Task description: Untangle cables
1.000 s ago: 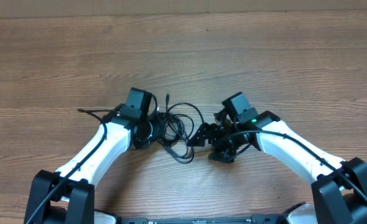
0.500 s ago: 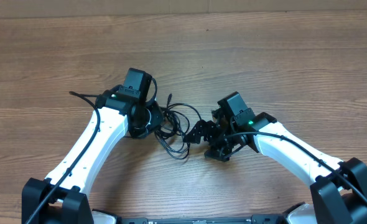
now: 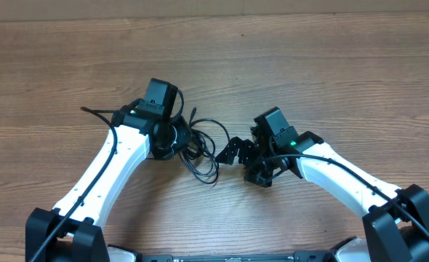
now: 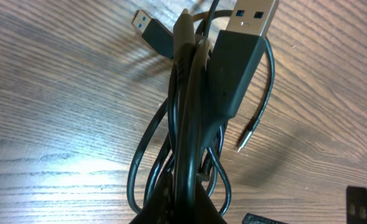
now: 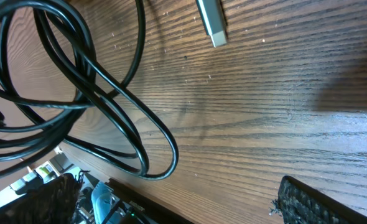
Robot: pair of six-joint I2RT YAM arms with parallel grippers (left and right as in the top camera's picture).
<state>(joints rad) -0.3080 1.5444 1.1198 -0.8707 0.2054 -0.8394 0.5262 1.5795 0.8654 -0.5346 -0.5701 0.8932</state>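
Note:
The cables [image 3: 213, 132] are a bundle of thin black cords lying between the two arms. My left gripper [image 3: 179, 140] is shut on the bundle at its left side. In the left wrist view the cords [image 4: 186, 112] run up from the jaws [image 4: 183, 208], with a large black USB plug [image 4: 242, 50] on top and a blue-tipped plug [image 4: 151, 29] on the table. My right gripper [image 3: 233, 151] is open and empty just right of the loops. The right wrist view shows the loops [image 5: 78, 74], a silver plug [image 5: 212, 22] and nothing between the fingers [image 5: 183, 202].
The wooden table [image 3: 309, 65] stretches all round. A thick black arm cable [image 3: 98, 114] sticks out to the left of the left wrist. The table's front edge and robot base show in the right wrist view [image 5: 109, 199].
My left gripper has shifted up, dragging the bundle with it, so the loops lie closer to it. My right gripper has barely moved and stayed open.

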